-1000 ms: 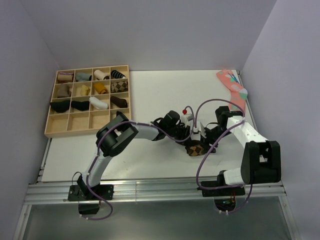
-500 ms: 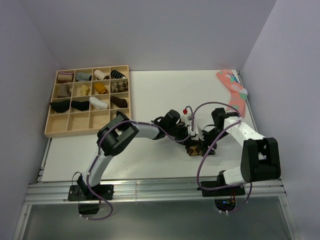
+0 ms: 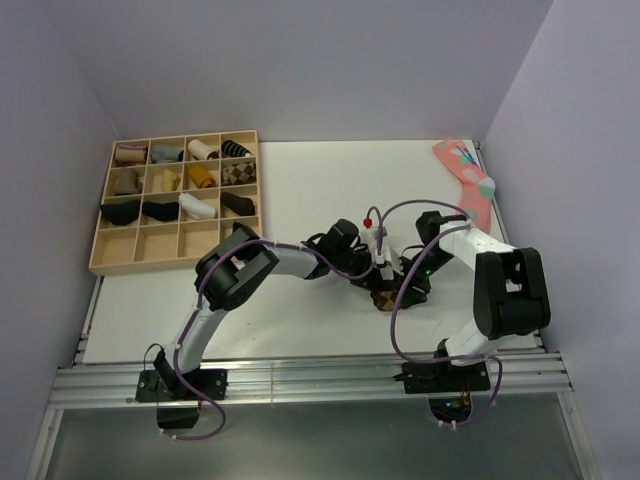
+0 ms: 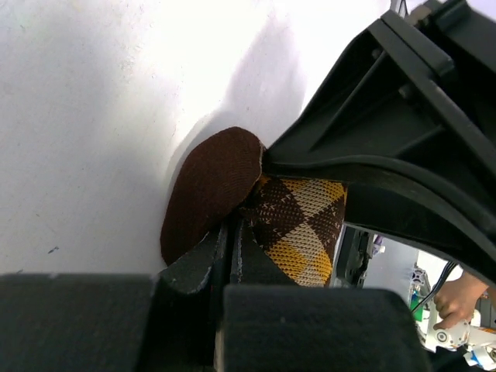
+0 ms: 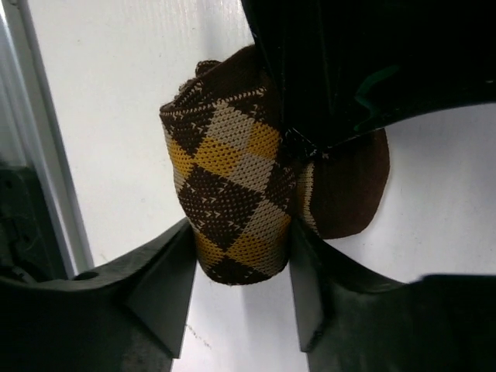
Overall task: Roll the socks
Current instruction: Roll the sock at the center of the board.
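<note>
The dark brown sock with the orange-tan argyle diamonds (image 3: pixel 390 298) lies rolled on the white table between both grippers. In the left wrist view the argyle roll (image 4: pixel 306 225) sits next to a plain brown flap. My left gripper (image 4: pixel 231 232) is shut, pinching the fabric where the flap meets the roll; from above it (image 3: pixel 381 282) comes in from the left. In the right wrist view the roll (image 5: pixel 232 186) stands between my right gripper's (image 5: pixel 240 232) fingers (image 5: pixel 167 287), which touch both its sides. From above the right gripper (image 3: pixel 407 283) comes in from the right.
A wooden compartment tray (image 3: pixel 170 266) holding several rolled socks stands at the back left. A pink sock with teal patches (image 3: pixel 465 175) lies at the back right corner. The table's near edge and metal rail (image 3: pixel 300 378) run below the arms.
My right gripper has moved down, and its fingers now sit around the roll. The right arm's elbow has swung inward. The left gripper has stayed on the sock.
</note>
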Tool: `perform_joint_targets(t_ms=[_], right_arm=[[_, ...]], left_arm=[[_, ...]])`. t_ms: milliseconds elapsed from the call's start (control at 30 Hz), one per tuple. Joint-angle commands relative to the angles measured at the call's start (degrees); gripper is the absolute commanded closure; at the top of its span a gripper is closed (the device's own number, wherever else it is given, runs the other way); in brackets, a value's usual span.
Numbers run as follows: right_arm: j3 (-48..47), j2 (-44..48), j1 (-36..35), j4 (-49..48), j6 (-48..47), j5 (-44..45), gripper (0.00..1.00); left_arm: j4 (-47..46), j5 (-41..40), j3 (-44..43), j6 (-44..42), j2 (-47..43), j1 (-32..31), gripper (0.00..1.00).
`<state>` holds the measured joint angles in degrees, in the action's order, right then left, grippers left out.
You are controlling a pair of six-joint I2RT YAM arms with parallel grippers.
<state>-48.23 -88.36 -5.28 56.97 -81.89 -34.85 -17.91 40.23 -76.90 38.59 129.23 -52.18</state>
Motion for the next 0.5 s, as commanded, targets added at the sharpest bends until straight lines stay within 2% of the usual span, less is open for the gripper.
perform_joint_targets(t_ms=[0, 167, 233, 333, 467], right_arm=[[-4.76, -2.87, -1.14, 4.19, 1.99, -1.09, 0.48], [-8.37, -7.27, -1.40, 7.54, 5.59, -0.75, 0.57], [-8.29, -7.71, -1.49, 7.28, 6.65, -0.05, 0.58], [-7.76, -8.32, -1.58, 6.66, 8.67, 1.36, 0.58], [-8.20, -9.73, -1.66, 7.45, 10.95, 1.98, 0.60]], left_arm=[[4.73, -3.75, 2.90, -1.06, 3.49, -0.90, 1.00], [2.01, -8.13, 5.97, 0.26, 0.42, -0.90, 0.98], [0.08, -10.07, 7.81, 1.22, -1.42, -0.90, 0.98], [-3.35, -13.76, 10.36, 3.07, -3.45, -0.90, 0.92], [-7.57, -19.30, 13.97, 5.53, -6.35, -0.82, 0.78]])
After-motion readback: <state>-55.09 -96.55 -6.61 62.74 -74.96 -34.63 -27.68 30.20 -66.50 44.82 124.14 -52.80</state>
